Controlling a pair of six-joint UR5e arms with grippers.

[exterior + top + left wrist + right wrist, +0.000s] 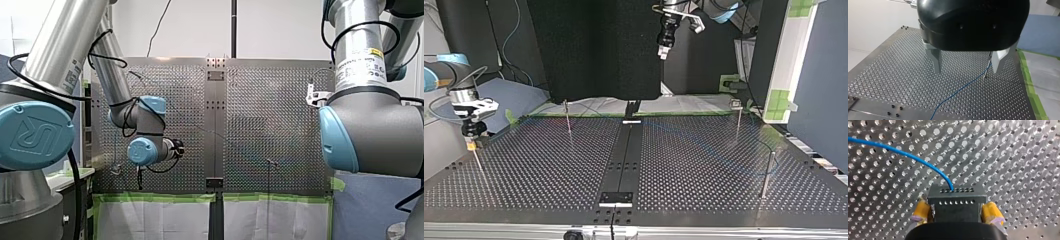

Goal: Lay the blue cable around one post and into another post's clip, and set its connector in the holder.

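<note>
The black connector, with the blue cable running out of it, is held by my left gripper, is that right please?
Not quite: the black connector, with the blue cable running out of it, is held by my right gripper, as the right wrist view shows.

Even light, glare on perforated table (1023, 150)
</note>
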